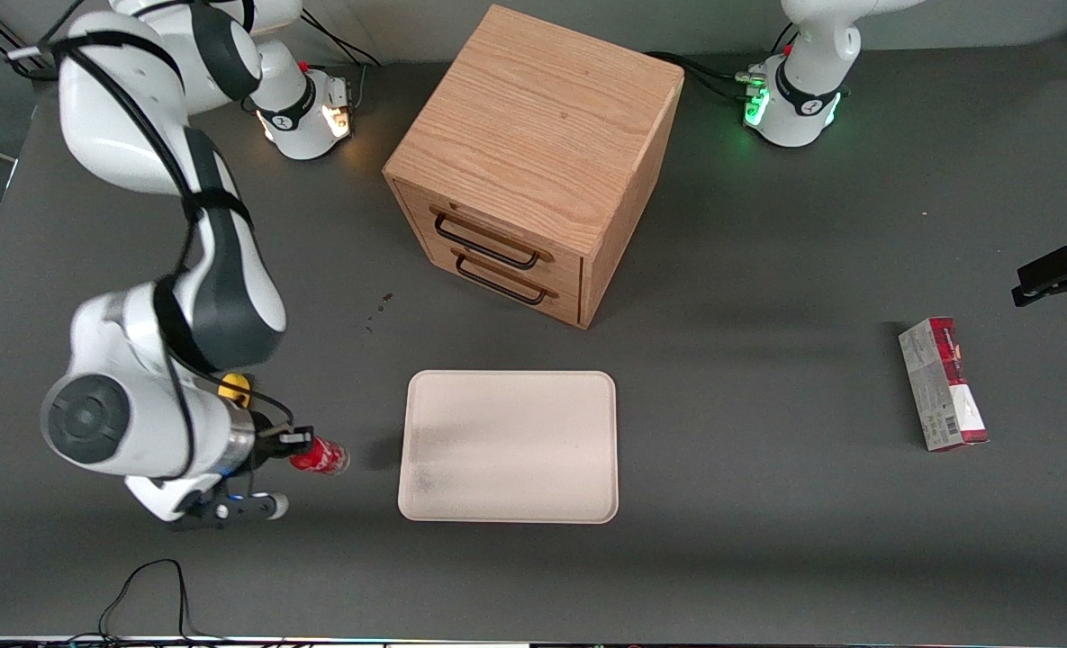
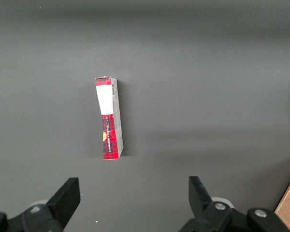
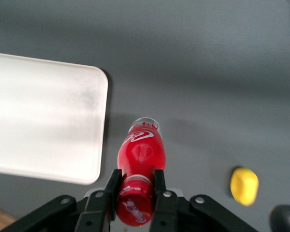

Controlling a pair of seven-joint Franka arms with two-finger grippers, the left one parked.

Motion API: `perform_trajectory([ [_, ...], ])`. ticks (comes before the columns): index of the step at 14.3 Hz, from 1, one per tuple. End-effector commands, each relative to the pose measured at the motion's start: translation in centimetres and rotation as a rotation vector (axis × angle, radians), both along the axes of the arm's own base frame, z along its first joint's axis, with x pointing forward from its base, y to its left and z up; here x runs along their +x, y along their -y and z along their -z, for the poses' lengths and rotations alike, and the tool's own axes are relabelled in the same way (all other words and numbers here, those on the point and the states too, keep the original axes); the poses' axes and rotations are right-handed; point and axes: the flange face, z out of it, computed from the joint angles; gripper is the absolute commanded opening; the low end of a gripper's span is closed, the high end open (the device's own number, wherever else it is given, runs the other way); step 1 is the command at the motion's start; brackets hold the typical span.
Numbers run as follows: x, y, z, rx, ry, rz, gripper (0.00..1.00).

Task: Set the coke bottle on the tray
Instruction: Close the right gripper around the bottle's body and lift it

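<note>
Carry step is in hand, by the look of it. The bottle (image 3: pixel 140 166) is clamped at its capped end between the two fingers (image 3: pixel 160 191) of the gripper (image 3: pixel 135 193), so the gripper is closed on the bottle, not wide. In the front view the bottle (image 1: pixel 320 456) is seen at the tip of the gripper (image 1: pixel 292 450), just beside the tray (image 1: pixel 509 445) but not yet over it; a strip of bare table (image 1: pixel 767 540) shows between them. The bottle is lifted off the table, not touching it; a shadow is seen near it.

Next move, as judged: the bottle is to be carried sideways across the tray's near short edge, kept high enough to clear the low rim, then lowered on the flat middle and let go. Since it is gripped near the cap, some swing or tilt is poss.; a slow set-down is called for so it isn't tipped.

Containers: the tray holds nothing, only a faint grey smudge (image 3: pixel 87 99) near one corner. The cabinet (image 1: pixel 533 166) stands farther from the front camera than the tray, both drawers shut, contents not seen. A lemon-like yellow lump (image 3: pixel 244 186) lies on the table near the gripper, apart from the bottle. A carton (image 1: pixel 942 384) lies toward the parked arm's end, well apart from all this.
</note>
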Motion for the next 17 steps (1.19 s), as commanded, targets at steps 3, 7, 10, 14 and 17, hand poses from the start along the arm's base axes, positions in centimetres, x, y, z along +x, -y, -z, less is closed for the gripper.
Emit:
perform_trajectory([
  [3,-3.2,0.5,-8.7,-0.001,0.033,-0.006,0.0],
  [7,-4.7,0.6,-11.9,0.007,0.045,-0.009,0.0],
  [10,-5.4,-2.1,-12.2,0.032,0.046,-0.038,0.0],
  [14,-7.1,-8.4,-12.7,0.014,0.095,-0.058,0.0],
  [17,-6.6,-10.0,-11.5,0.011,0.126,-0.078,0.0],
])
